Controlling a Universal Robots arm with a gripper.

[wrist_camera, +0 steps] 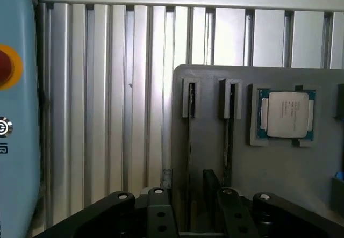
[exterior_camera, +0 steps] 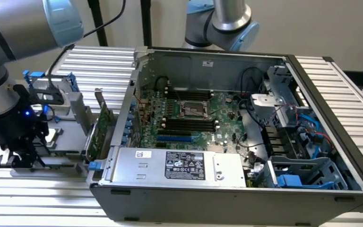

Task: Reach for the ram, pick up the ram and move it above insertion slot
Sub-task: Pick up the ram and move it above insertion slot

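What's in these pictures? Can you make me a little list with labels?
gripper: open, holding nothing, over the gray tray
ram: on edge in a tray holder, lined up with the gripper's gap
processor chip: flat on the tray
computer case: open
black motherboard slots: empty

One computer case (exterior_camera: 332,85), one processor (wrist_camera: 285,114), one gray tray (wrist_camera: 279,168)

Ram (wrist_camera: 189,141) edge-on in tray (wrist_camera: 279,184) slot, detail indiscernible; gripper (wrist_camera: 191,219) cut off at frame edge.
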